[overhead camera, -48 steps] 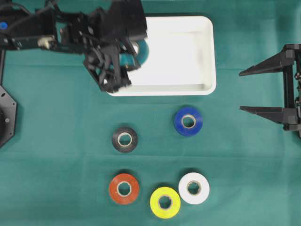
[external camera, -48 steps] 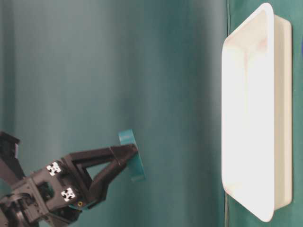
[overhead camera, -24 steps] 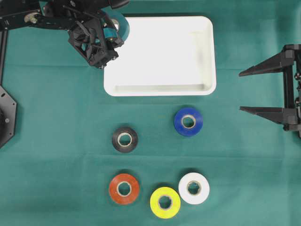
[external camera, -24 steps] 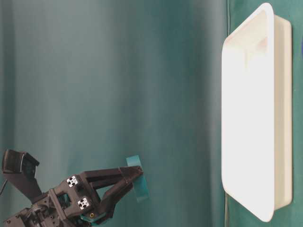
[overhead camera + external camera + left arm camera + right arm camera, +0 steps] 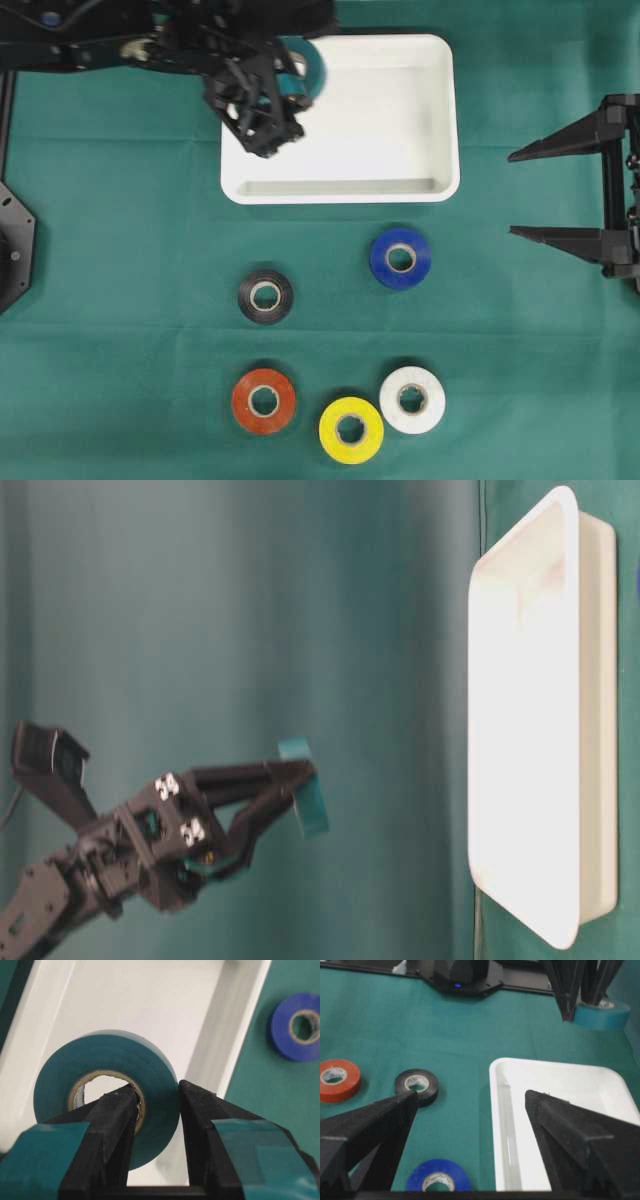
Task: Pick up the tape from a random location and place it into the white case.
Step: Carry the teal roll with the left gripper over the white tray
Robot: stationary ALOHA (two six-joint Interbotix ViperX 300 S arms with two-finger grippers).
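Now the left gripper (image 5: 288, 82) is clamped tight on the teal tape roll (image 5: 107, 1105), one finger through the cardboard core and the other against the outer face, as the left wrist view shows. In the overhead view the roll hangs above the upper-left part of the white case (image 5: 440, 120), at about ten o'clock from the case's middle. Half a second ago the roll and gripper were at the case's upper-left corner, over the rim; since then they have shifted toward three o'clock, so that the roll is over the white floor. A second ago the gripper sat lower in that view, covering the case's left edge. In the table-level view the roll (image 5: 305, 795) is held in the air, clear of the case (image 5: 565, 730), and stands higher in that picture than it did half a second ago.

The right gripper (image 5: 545, 195) rests at three o'clock, its jaws spread wide and empty, unchanged over the second.

On the green cloth (image 5: 120, 300) the blue roll (image 5: 401, 258), black roll (image 5: 265, 296), red roll (image 5: 264, 401), yellow roll (image 5: 351, 430) and white roll (image 5: 412, 399) lie flat, none moved.
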